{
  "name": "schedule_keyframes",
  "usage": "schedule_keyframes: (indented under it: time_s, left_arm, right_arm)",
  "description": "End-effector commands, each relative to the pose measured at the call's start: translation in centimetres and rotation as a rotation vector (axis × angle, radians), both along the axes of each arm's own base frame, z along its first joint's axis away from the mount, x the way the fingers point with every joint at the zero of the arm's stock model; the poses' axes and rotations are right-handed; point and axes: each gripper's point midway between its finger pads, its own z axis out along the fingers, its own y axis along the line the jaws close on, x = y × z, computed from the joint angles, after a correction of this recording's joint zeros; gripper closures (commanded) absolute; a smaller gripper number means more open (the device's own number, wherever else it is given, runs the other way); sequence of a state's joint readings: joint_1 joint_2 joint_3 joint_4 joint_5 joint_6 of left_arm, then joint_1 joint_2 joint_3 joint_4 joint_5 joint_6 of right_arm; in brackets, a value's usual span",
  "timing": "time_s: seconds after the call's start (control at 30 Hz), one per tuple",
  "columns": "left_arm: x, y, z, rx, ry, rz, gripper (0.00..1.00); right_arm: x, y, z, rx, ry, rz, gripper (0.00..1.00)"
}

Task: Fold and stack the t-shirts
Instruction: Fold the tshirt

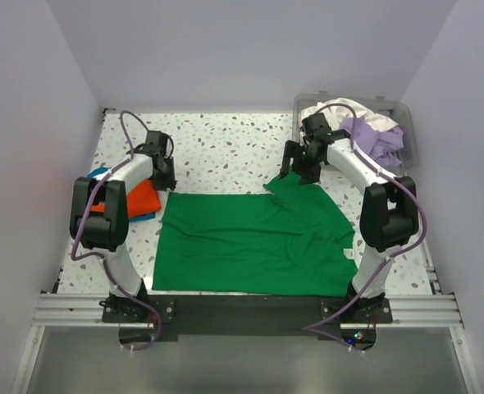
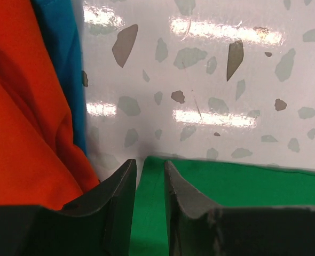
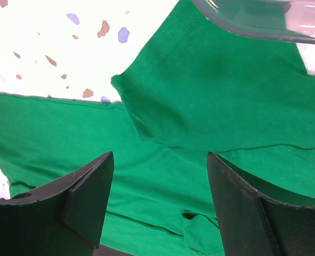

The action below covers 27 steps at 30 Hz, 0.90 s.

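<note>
A bright green t-shirt [image 1: 250,238] lies spread flat in the middle of the table. My left gripper [image 1: 166,182] is at its far left corner. In the left wrist view the jaws [image 2: 149,162] stand a narrow gap apart, with the green corner [image 2: 243,181] lying between and under them. My right gripper [image 1: 298,174] is open wide over the far right sleeve [image 3: 211,90], its tips [image 3: 160,156] above the cloth. An orange shirt [image 1: 142,197] [image 2: 18,133] lies folded on a blue one [image 1: 99,173] [image 2: 61,53] at the left.
A clear plastic bin [image 1: 406,123] stands at the back right and holds a white shirt [image 1: 357,111] and a lavender shirt [image 1: 377,139]. Its rim [image 3: 264,18] shows just beyond my right gripper. Speckled tabletop [image 1: 226,148] lies behind the green shirt.
</note>
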State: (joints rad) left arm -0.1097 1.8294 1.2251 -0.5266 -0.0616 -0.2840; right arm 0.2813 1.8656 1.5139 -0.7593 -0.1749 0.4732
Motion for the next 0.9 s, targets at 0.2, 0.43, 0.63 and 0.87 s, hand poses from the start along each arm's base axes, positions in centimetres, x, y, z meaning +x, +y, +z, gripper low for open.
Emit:
schedule_keyframes:
  time_s: [0.2,0.43,0.63,0.87]
  left_arm:
    - [1.4,-0.4,-1.3,-0.017,0.01,-0.022,0.67]
    - [0.9,-1.8,-1.6,-0.095,0.022,-0.045,0.81]
    - [0.4,-1.1,-0.9,-0.123,0.004,-0.016,1.0]
    - [0.0,0.2,2.3,-0.106,-0.075,0.022,1.0]
  right_arm:
    - [0.1,0.7,0.5,0.021,-0.024,0.004,0.27]
    - [1.0,0.6,0.5,0.003,-0.038,-0.003,0.27]
    - [3.1,0.3,0.4,-0.059,-0.086,-0.011,0.27]
    - [5.2,0.7,-1.0,-0.162,-0.152,0.0,0.34]
